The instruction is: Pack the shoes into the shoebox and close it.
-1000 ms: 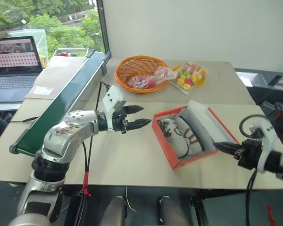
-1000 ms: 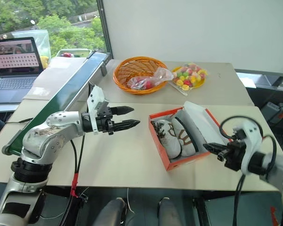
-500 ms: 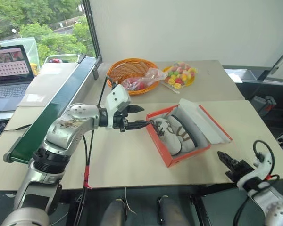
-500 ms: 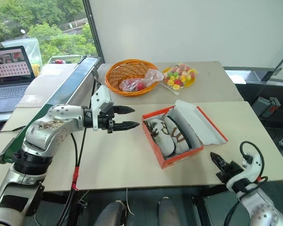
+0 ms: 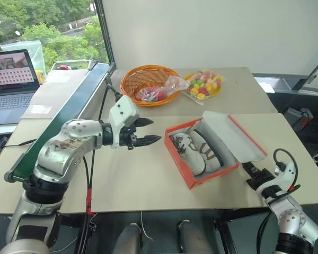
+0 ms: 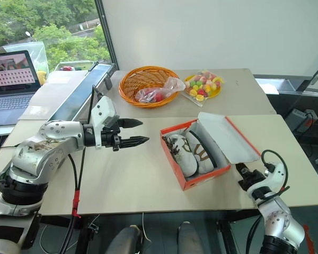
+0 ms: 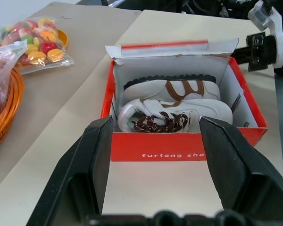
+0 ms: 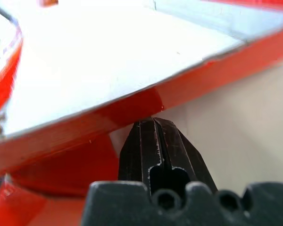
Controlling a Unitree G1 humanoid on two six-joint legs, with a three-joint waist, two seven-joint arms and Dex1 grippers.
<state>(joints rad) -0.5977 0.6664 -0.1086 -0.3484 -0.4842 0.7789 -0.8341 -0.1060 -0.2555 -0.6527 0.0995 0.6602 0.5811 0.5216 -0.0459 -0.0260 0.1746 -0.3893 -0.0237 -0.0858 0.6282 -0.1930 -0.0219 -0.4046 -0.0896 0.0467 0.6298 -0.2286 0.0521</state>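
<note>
From the head camera, the flat red cardboard shoebox (image 5: 201,153) sits open on the beige table (image 5: 143,180), its white-lined hinged lid (image 5: 234,138) leaning back toward the robot's right. The pair of small white sneakers with dark laces and brown trim (image 5: 197,151) lies side by side inside it. The left gripper (image 5: 148,131) hangs above the table to the left of the box, its two black fingers parted and holding nothing. The right gripper (image 5: 253,170) is low at the table's near right edge, just under the lid's free edge. Farther back stand a round orange wicker basket (image 5: 146,82) and a clear bag of coloured sweets (image 5: 204,85).

The left wrist view looks between its spread fingers (image 7: 96,155) straight at the box's red front wall, with the sneakers behind it.

In the right wrist view the fingers (image 8: 158,150) are pressed together, empty, their tips seemingly touching the lid's red underside (image 8: 104,125).
</note>
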